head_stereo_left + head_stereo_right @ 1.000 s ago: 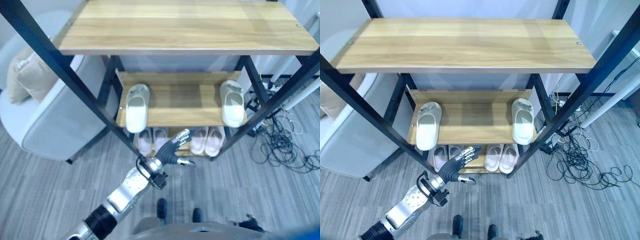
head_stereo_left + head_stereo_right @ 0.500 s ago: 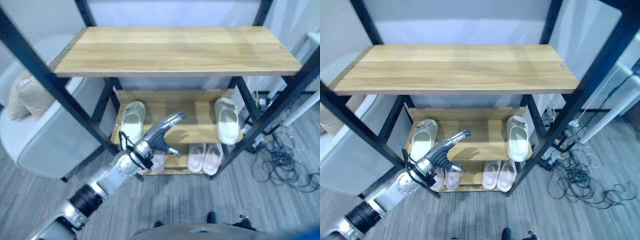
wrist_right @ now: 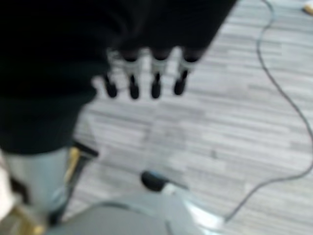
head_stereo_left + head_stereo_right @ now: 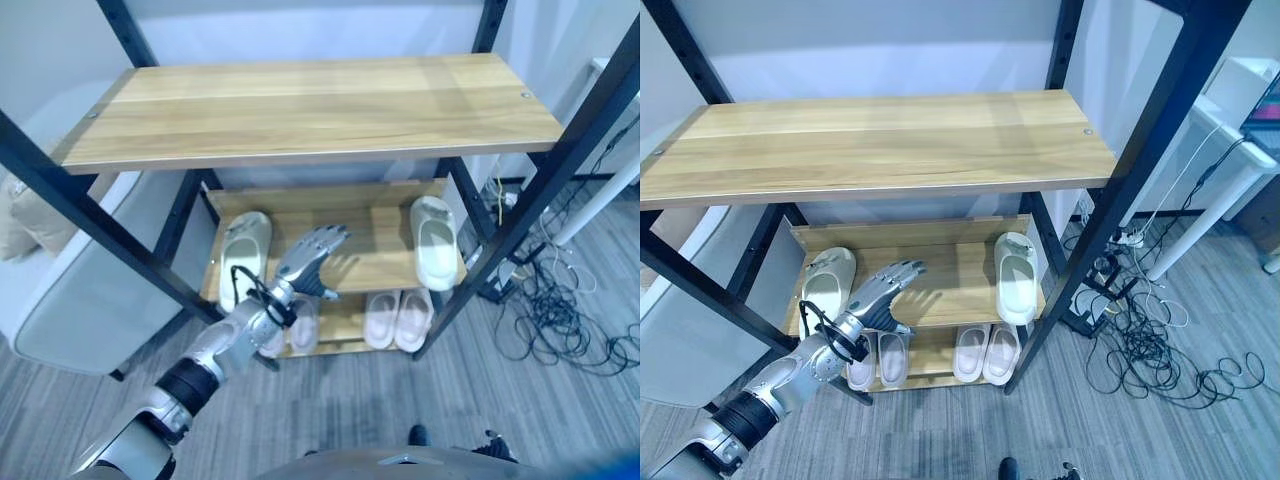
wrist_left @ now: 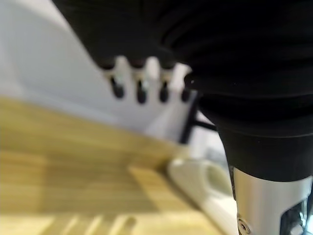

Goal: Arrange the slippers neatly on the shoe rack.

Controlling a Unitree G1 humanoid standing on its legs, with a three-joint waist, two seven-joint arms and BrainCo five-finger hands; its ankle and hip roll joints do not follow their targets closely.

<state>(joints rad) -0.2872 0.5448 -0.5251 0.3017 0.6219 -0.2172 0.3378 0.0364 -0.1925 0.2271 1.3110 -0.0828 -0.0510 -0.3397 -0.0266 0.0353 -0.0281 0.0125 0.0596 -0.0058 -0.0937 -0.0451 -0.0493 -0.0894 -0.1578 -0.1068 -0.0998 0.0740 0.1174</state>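
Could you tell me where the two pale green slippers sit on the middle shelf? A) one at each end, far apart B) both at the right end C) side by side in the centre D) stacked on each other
A: one pale green slipper lies at the left end of the wooden middle shelf, the other pale green slipper at the right end, with bare wood between.

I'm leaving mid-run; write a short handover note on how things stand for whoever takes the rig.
Left hand: open, holding nothing, raised in front of the middle shelf, near the left slipper.
Right hand: fingers straight, holding nothing, down over the floor.
Two pale green slippers lie far apart on the middle shelf: the left one overhangs the front edge; the right slipper is at the other end.
Two pink pairs sit on the bottom shelf.
Left: bring the green slippers together as a pair.
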